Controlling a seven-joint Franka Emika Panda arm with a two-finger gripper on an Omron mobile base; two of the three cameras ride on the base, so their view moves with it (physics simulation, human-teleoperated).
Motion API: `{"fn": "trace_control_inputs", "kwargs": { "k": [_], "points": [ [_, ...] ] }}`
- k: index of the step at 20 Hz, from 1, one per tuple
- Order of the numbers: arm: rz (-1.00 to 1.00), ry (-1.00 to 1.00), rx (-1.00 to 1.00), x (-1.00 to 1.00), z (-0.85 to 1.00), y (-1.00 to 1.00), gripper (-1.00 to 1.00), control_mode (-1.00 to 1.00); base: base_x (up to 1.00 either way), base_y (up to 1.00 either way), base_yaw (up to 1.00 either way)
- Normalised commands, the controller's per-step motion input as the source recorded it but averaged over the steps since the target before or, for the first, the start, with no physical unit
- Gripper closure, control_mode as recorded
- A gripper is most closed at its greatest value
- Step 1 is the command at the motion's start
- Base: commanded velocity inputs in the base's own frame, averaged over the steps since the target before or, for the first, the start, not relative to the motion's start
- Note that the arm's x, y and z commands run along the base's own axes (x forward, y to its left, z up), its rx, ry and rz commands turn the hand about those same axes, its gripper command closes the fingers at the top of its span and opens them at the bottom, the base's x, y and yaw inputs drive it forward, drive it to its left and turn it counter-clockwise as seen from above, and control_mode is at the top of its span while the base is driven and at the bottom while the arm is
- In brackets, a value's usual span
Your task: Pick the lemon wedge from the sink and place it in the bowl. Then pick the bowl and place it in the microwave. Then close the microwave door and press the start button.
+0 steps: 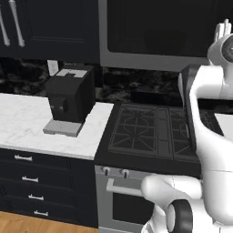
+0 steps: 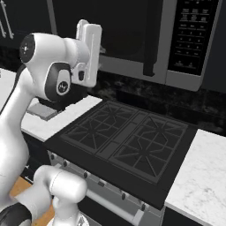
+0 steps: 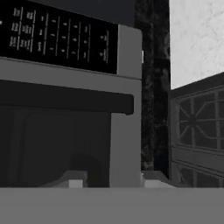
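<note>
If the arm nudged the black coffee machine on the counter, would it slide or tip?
The coffee machine looks boxy and rigid on a broad grey base, so it would probably slide rather than tip. The marble counter looks smooth, favouring sliding. It is probably heavy for its size.

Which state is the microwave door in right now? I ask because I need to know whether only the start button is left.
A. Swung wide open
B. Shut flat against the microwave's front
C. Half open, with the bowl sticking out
B: in the right base view the microwave door lies flush in the front of the microwave, its dark handle upright beside the button panel.
</note>
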Motion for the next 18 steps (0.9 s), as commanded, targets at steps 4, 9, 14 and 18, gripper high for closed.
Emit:
{"fn": "trace_control_inputs", "kwargs": {
  "k": [4, 9, 14, 18],
  "points": [
    [0.19, 0.21, -0.20, -0.89, 0.17, -0.01, 1.00, -1.00, 0.00, 0.00, 0.00],
    [0.18, 0.09, -0.48, -0.79, 0.00, -0.05, 1.00, -1.00, 0.00, 0.00, 0.00],
    [0.20, -0.03, -0.57, -0.70, 0.00, -0.13, 1.00, -1.00, 0.00, 0.00, 0.00],
    [0.06, -0.18, -0.53, -0.75, 0.00, -0.08, 1.00, -1.00, 0.00, 0.00, 0.00]
  ]
}}
